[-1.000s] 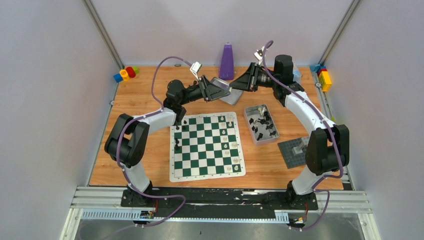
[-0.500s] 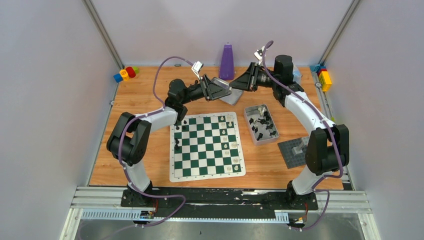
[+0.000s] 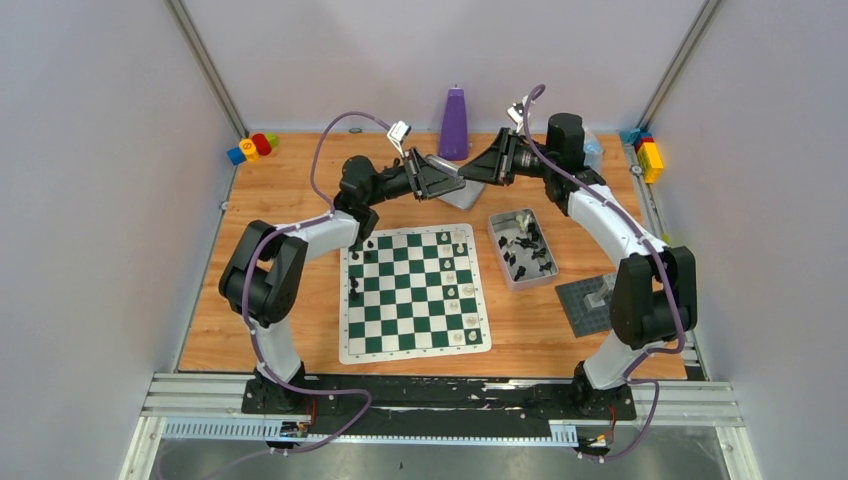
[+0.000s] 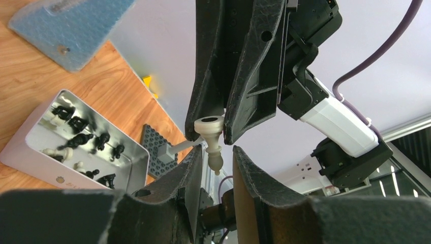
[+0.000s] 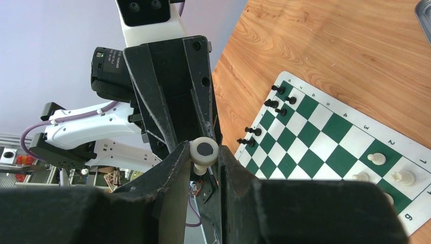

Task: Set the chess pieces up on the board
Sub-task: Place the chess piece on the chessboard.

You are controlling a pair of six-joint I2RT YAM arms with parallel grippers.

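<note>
On my feed the wooden table [image 3: 290, 200] carries the board [image 3: 400, 322] near its middle, with a few chess pieces [image 3: 354, 289] standing along its left and right edges. Just right of the board sits the metal tray [image 4: 76, 170], with black and cream figures lying loose inside.

Both arms reach to the far centre of the table, beyond the board, and meet tip to tip above the wood. The right gripper [image 5: 202, 148] is closed to a narrow gap and clamps the round base of one cream piece [image 4: 212, 144]. The dark disc under that base faces the right wrist camera, pinched between the two fingers.

The left gripper [image 4: 217, 152] is parted only slightly, its fingers [image 4: 190, 170] flanking the piece's head with a sliver of daylight on each side. I cannot tell whether they touch it.

The piece's long axis runs mostly across the line joining the two grippers, base toward the right one and head poking into the left one's gap.
</note>
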